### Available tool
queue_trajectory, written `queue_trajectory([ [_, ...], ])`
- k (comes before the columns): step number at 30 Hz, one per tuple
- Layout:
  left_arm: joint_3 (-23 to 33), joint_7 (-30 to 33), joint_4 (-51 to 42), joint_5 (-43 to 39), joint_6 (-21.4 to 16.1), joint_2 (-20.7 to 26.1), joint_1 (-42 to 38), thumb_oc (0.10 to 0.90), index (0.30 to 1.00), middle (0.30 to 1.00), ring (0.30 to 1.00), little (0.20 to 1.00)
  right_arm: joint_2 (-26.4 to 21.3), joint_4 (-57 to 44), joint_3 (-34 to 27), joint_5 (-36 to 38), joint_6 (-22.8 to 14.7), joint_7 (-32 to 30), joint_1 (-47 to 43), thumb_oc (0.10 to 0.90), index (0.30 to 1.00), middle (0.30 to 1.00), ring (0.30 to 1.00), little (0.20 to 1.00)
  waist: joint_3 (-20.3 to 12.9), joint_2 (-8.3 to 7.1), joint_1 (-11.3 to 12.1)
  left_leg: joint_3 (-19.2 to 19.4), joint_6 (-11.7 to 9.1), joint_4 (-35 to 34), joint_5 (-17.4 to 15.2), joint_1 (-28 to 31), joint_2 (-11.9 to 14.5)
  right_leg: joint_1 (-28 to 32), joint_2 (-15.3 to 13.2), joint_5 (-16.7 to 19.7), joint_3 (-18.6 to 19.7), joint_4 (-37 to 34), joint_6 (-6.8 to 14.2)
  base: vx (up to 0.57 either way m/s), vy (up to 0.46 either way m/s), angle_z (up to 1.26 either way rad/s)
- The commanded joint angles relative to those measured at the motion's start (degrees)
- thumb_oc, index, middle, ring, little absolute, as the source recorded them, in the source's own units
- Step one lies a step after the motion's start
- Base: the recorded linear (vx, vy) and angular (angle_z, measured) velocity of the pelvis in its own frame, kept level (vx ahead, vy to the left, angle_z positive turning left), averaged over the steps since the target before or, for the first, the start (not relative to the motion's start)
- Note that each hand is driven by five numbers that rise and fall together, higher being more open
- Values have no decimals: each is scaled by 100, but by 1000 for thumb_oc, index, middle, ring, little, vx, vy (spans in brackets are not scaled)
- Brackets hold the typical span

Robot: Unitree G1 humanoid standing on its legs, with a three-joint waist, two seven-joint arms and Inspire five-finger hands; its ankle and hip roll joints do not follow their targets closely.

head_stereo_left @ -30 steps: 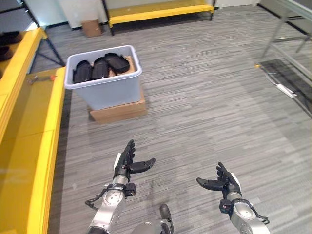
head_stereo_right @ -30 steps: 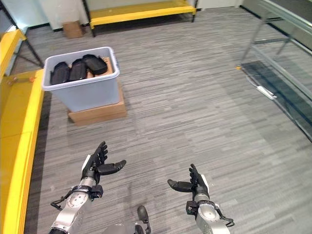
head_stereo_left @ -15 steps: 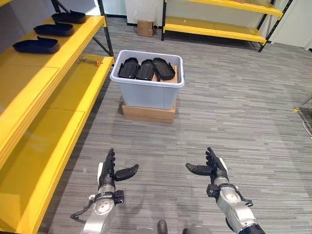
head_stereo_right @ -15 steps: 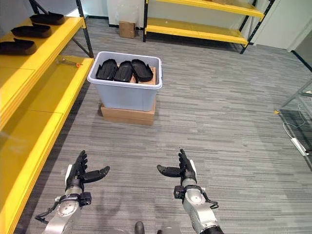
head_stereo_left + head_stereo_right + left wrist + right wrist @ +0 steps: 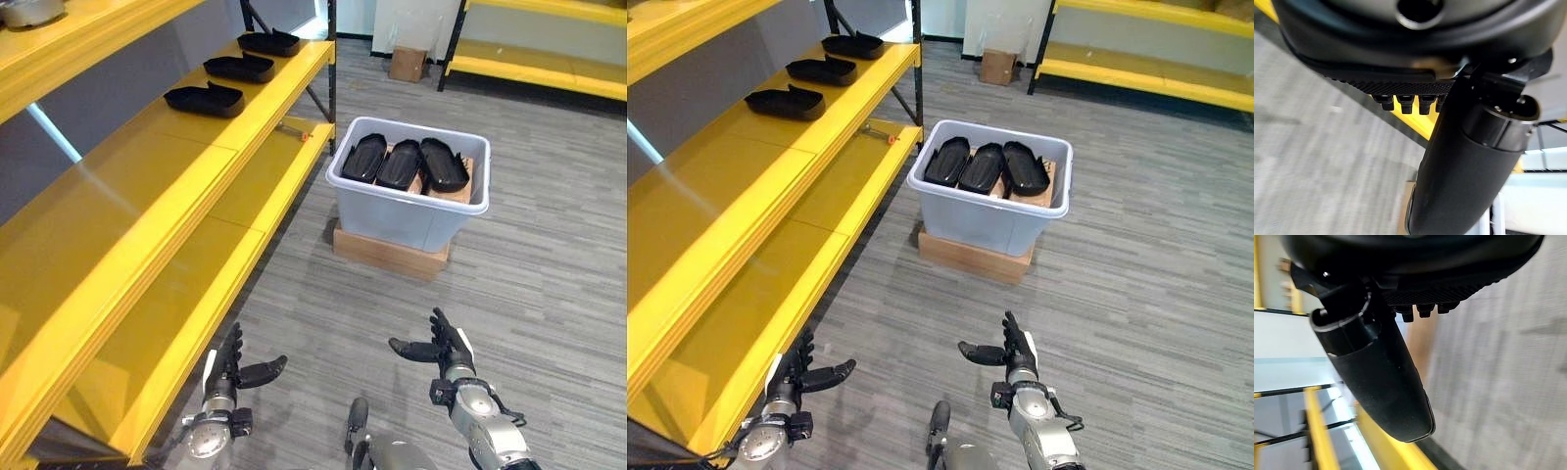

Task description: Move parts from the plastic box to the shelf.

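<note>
Inside the pale grey plastic box (image 5: pixel 409 206), three glossy black moulded parts (image 5: pixel 402 164) lie side by side, partly hiding tan cardboard beneath them. That smooth-walled box sits on a flat cardboard carton (image 5: pixel 389 254) on grey ribbed carpet (image 5: pixel 549 264). Three more black parts (image 5: pixel 204 98) rest in a row on the yellow shelf (image 5: pixel 147 196) at left. Near, the left hand (image 5: pixel 230 374) and right hand (image 5: pixel 443 351) hover palms inward, fingers straight, thumbs spread, holding nothing.
</note>
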Motion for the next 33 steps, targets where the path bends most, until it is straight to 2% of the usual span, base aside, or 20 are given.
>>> queue_trajectory([
  [1,-7,-94,-454,101,-565,135,-270,900,1000,1000,1000,1000,43,-292,-91,-68,-443,-192,19,900,1000,1000,1000,1000,-356,-24,-74,-215,114,-1038,633,216,-67,-389,-705,-150,-463,260,1585,203,-64,-4],
  [4,-17,-135,-483,76,-586,153,-304,900,1000,1000,1000,1000,17,-298,-126,-31,-452,-257,60,900,1000,1000,1000,1000,-409,-14,-140,-89,89,-933,561,238,-23,-366,-704,-264,-496,347,1524,205,-105,-1],
  [5,-45,-146,-581,83,-649,166,-372,900,1000,1000,1000,1000,-6,-295,-226,-41,-607,-377,122,900,1000,1000,1000,1000,-505,-12,-264,85,30,-788,426,338,31,-295,-647,-360,-512,333,1432,280,-196,-28],
  [8,-56,-49,-634,64,-807,174,-407,900,1000,1000,1000,1000,-54,-390,-289,-120,-914,-633,117,900,1000,1000,1000,1000,-574,1,-300,132,1,-672,293,406,32,-264,-636,-408,-579,308,1372,184,-135,9],
  [10,-52,76,-673,25,-917,158,-430,900,1000,1000,1000,1000,-71,-491,-357,-52,-1114,-994,110,900,1000,1000,1000,1000,-627,63,-328,169,-53,-535,166,510,111,-199,-551,-553,-567,312,1352,135,-87,11],
  [12,-12,401,-756,-61,-1019,114,-491,900,1000,1000,1000,1000,-129,-638,-569,-120,-1497,-1354,82,900,1000,1000,1000,1000,-709,150,-409,369,-241,-174,469,544,218,-87,-450,-697,-654,194,1177,74,-133,-31],
  [13,61,679,-718,-100,-1163,89,-665,900,1000,1000,1000,1000,-214,-896,-769,-192,-1795,-1587,67,900,1000,1000,1000,1000,-737,222,-489,642,-528,661,964,288,373,84,-333,-865,-710,41,942,72,-182,-38],
  [17,228,822,-667,-140,-1251,94,-865,900,1000,1000,1000,1000,-273,-1133,-965,-401,-2105,-1687,59,900,1000,1000,1000,1000,-699,214,-589,1032,-789,1762,1332,-169,703,266,-300,-1008,-681,-64,775,43,-127,-20],
  [18,228,821,-665,-140,-1253,94,-868,900,1000,1000,1000,1000,-272,-1135,-966,-402,-2104,-1687,59,900,1000,1000,1000,1000,-700,217,-589,1031,-794,1783,1325,-181,711,263,-294,-1006,-682,-68,771,42,-99,-10],
  [19,318,823,-667,-165,-1245,93,-966,900,1000,1000,1000,1000,-345,-1298,-1070,-470,-2114,-1769,41,900,1000,1000,1000,1000,-670,173,-681,1397,-783,2029,1201,-420,1021,319,-363,-1057,-630,-93,767,23,-45,0],
  [20,318,823,-667,-165,-1245,93,-966,900,1000,1000,1000,1000,-345,-1298,-1070,-470,-2114,-1769,41,900,1000,1000,1000,1000,-670,173,-681,1397,-783,2029,1201,-420,1021,319,-363,-1057,-630,-93,767,29,-9,9],
  [22,318,872,-687,-173,-1279,94,-991,900,1000,1000,1000,1000,-364,-1404,-1102,-528,-2062,-1889,29,900,1000,1000,1000,1000,-644,186,-740,1591,-678,1468,1018,-414,1113,309,-426,-1052,-571,-43,819,17,77,6],
  [25,324,844,-804,-214,-1359,125,-918,900,1000,1000,1000,1000,-377,-1437,-1127,-621,-1949,-2067,20,900,1000,1000,1000,1000,-573,187,-705,1565,-598,681,925,-506,1082,409,-496,-1032,-393,-49,910,33,89,-15],
  [28,321,773,-927,-179,-1450,130,-815,900,1000,1000,1000,1000,-387,-1417,-1077,-631,-1924,-2098,-12,900,1000,1000,1000,1000,-501,163,-595,1515,-617,196,1106,-767,1112,791,-552,-1072,-175,-279,977,57,60,-12],
  [31,341,664,-1032,-282,-1561,128,-709,900,1000,1000,1000,1000,-388,-1410,-980,-632,-1901,-2054,-16,900,1000,1000,1000,1000,-466,183,-473,1385,-726,-285,1453,-995,1194,1075,-581,-1124,-23,-457,1014,51,30,-40],
  [33,392,478,-1070,-366,-1617,141,-652,900,1000,1000,1000,1000,-356,-1367,-871,-696,-1965,-2073,-24,900,1000,1000,1000,1000,-432,211,-384,1360,-771,-655,1818,-1139,1301,1166,-553,-1083,31,-494,993,52,14,-42],
])
